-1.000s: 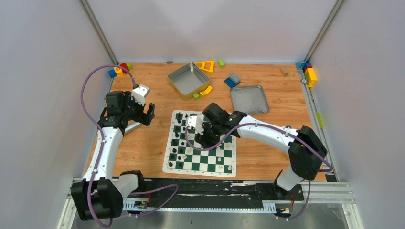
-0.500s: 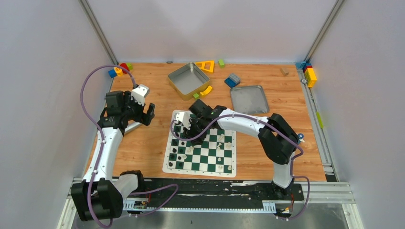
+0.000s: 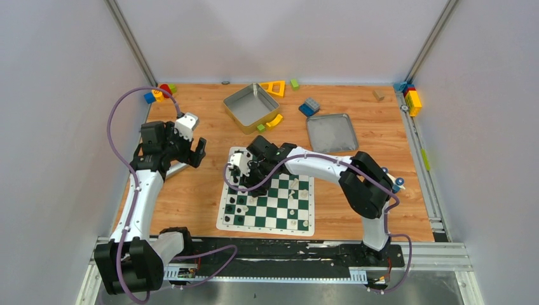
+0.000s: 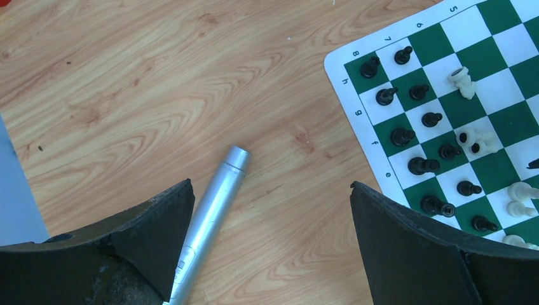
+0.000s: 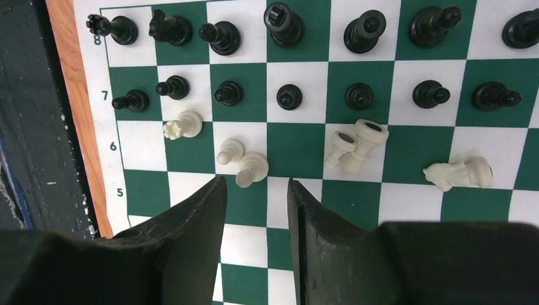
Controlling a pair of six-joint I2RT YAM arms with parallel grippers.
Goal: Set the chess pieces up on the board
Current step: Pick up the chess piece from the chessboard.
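Observation:
The green and white board (image 3: 273,208) lies on the wooden table, also in the right wrist view (image 5: 305,146) and left wrist view (image 4: 502,82). Black chessmen (image 5: 289,96) stand upright in two rows along its left side. Several cream-white chessmen lie tipped beside them, and one (image 5: 249,169) stands upright just ahead of my right fingertips. My right gripper (image 5: 256,185) hovers over the board's left part (image 3: 245,173), jaws a little apart and empty. My left gripper (image 4: 270,187) is wide open and empty above bare wood left of the board (image 3: 191,149).
A silver pen-like cylinder (image 4: 210,219) lies on the wood by my left finger. A deep grey tray (image 3: 251,106) and a flat grey tray (image 3: 332,132) sit behind the board. Colourful toy blocks (image 3: 159,94) lie along the back edge and right corner (image 3: 412,98).
My right arm has swung left across the board, carrying its gripper from the middle to the left columns. The left arm has not moved.

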